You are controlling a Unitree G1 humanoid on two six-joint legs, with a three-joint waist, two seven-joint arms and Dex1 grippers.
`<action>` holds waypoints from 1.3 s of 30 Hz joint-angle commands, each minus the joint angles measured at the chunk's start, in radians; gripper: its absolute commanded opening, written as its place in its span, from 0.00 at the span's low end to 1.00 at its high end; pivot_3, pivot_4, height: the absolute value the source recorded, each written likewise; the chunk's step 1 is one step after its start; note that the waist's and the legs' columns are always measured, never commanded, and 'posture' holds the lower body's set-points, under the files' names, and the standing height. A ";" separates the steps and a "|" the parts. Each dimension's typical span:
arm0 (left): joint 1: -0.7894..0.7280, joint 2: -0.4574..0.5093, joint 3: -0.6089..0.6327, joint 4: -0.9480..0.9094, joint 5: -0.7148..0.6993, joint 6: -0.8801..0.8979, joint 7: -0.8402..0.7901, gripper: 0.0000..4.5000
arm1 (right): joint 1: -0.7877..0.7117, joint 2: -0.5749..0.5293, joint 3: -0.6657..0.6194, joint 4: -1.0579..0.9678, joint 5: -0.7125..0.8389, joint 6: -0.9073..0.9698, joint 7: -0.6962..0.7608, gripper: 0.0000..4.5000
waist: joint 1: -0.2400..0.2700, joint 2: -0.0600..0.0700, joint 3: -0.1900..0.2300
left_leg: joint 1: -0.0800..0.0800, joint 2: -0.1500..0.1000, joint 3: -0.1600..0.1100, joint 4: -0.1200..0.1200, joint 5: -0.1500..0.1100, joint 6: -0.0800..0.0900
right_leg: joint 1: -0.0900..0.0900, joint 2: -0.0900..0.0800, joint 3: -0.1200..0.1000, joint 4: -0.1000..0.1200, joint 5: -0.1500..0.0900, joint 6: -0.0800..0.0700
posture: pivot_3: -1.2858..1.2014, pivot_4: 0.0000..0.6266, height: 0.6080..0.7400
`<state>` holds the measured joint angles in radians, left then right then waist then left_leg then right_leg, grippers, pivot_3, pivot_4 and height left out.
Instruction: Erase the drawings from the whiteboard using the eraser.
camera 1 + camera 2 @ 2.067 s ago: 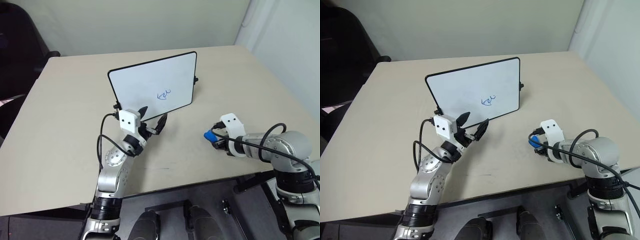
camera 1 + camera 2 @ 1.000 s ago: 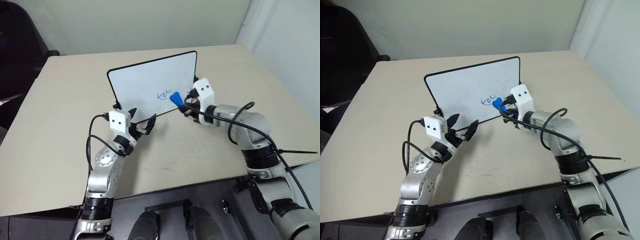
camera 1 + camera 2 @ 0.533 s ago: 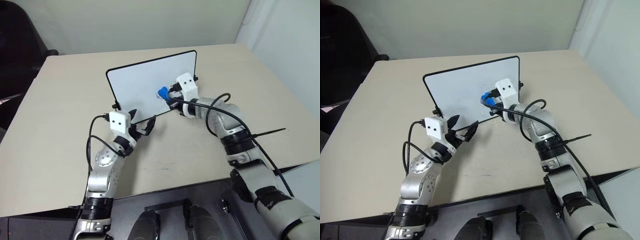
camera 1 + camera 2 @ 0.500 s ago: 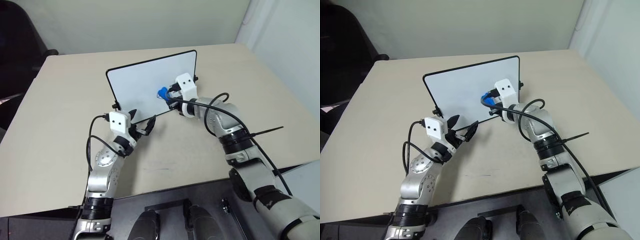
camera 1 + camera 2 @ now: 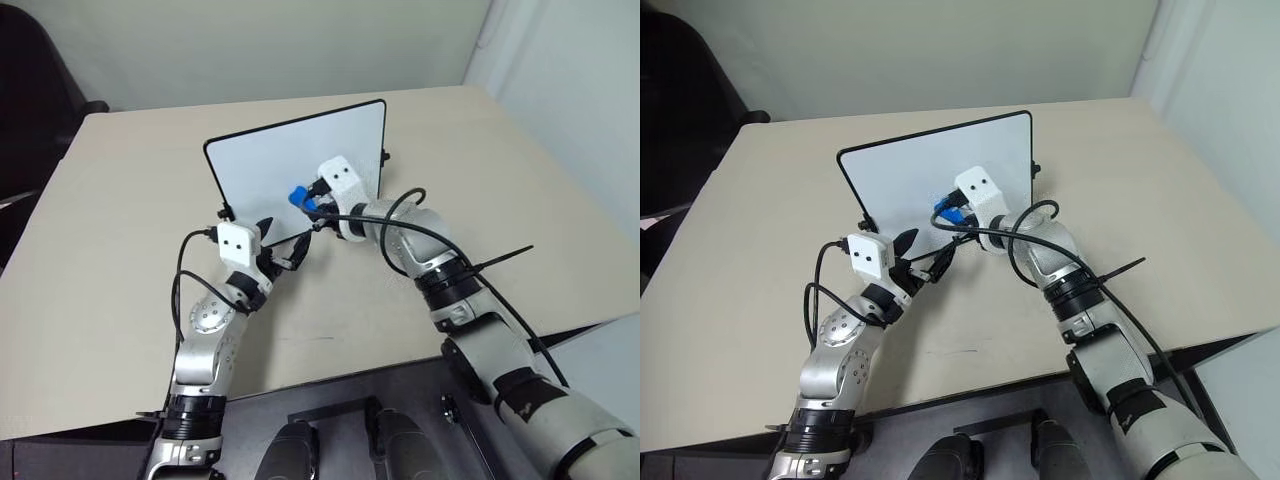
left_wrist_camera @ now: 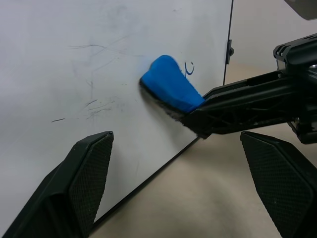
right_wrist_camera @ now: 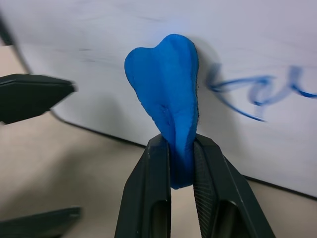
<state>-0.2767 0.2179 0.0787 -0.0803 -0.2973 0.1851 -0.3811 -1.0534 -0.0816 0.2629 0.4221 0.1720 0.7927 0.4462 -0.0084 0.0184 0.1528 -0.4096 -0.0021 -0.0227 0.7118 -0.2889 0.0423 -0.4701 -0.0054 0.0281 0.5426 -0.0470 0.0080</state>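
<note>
Over the last two seconds the right tool has swung from the table's right side across to the whiteboard, and in the last half second it has slid further toward the robot's left along the board's face, leaving the drawings behind it.

Nearest the robot, the left tool hovers just in front of the whiteboard's lower left corner, its two black fingers spread well apart with nothing between them; it has kept its place.

Just beyond it, the right tool is clamped tight on the eraser, pinching its lower end so that the blue block bulges out past the fingertips. The eraser's far end presses against the white surface near the board's middle, low down.

The drawings, a small blue scribble, sit on the board just beside the eraser, on the side toward the robot's right; the strokes nearest the eraser look smudged.

The whiteboard stands upright and tilted slightly back on the beige table, its black frame facing the robot.
</note>
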 commanded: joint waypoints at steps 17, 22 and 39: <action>0.001 0.004 0.001 -0.053 -0.008 0.002 0.000 1.00 | -0.167 0.000 -0.249 0.331 -0.048 -0.139 -0.222 0.07 | 0.003 0.000 0.000 | 0.000 0.000 0.000 0.000 0.004 -0.001 | 0.000 0.000 0.000 0.001 0.005 -0.007 | 0.52 0.24 1.00; 0.000 0.002 -0.001 -0.052 -0.007 0.004 -0.005 1.00 | -0.145 0.017 -0.215 0.284 -0.058 -0.115 -0.175 0.07 | 0.002 0.000 0.000 | 0.000 0.001 0.000 0.000 0.004 -0.001 | -0.001 0.000 0.000 0.002 0.006 -0.007 | 0.52 0.24 1.00; -0.005 -0.004 -0.007 -0.040 -0.002 -0.003 -0.005 1.00 | -0.059 0.012 -0.086 0.054 -0.076 -0.047 -0.020 0.07 | -0.001 0.000 0.000 | -0.004 0.001 0.000 0.000 0.004 -0.003 | -0.004 0.000 -0.001 0.001 0.004 -0.006 | 0.52 0.24 1.00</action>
<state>-0.2727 0.2151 0.0705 -0.0847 -0.2970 0.1966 -0.3855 -1.0706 -0.0677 0.2346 0.4519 0.1011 0.7604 0.4769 -0.0090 0.0184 0.1528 -0.4135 -0.0013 -0.0227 0.7123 -0.2851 0.0396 -0.4742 -0.0053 0.0267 0.5434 -0.0425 0.0018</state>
